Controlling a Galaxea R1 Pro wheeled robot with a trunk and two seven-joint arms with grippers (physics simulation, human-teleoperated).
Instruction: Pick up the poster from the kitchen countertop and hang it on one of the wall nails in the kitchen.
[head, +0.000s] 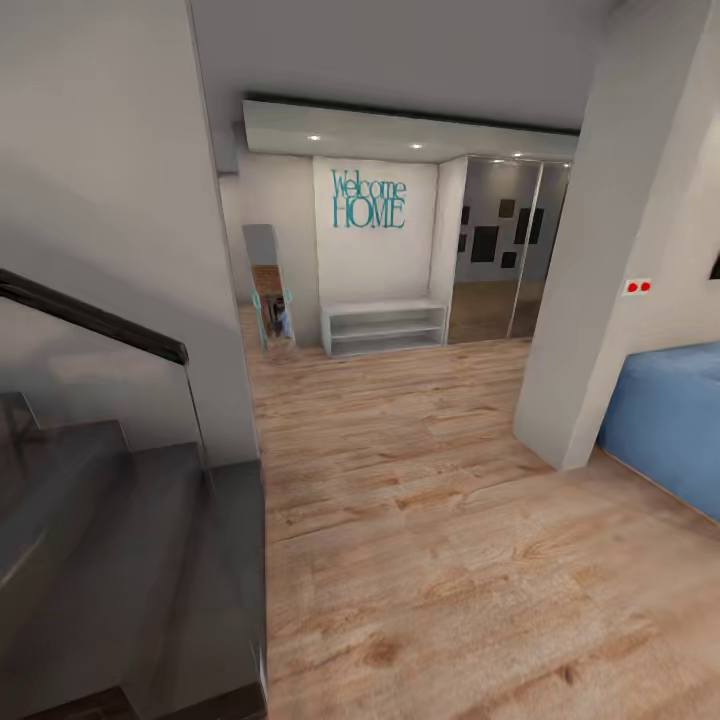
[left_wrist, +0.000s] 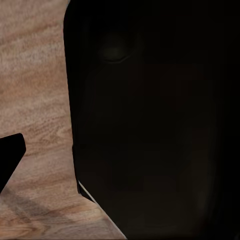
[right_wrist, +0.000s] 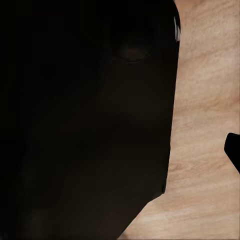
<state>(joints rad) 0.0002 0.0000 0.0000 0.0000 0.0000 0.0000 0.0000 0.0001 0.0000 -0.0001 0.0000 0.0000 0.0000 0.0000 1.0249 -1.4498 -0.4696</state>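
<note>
The poster, the kitchen countertop and the wall nails are out of view; I am in a hallway with a wooden floor (head: 430, 520). In the left wrist view a large dark body part (left_wrist: 150, 125) blocks most of the picture, and one black fingertip (left_wrist: 11, 154) pokes in at the edge over the floorboards. The right wrist view is much the same, with a dark mass (right_wrist: 85, 120) and a black fingertip (right_wrist: 233, 150) at the edge. Neither view lets me judge how the jaws stand.
Dark stairs (head: 120, 540) with a glass balustrade rise at the left. A white pillar (head: 600, 250) and a blue sofa (head: 670, 420) stand at the right. Ahead are a low white shelf (head: 385, 327), teal "Welcome HOME" lettering (head: 369, 200) and mirrored doors (head: 505, 250).
</note>
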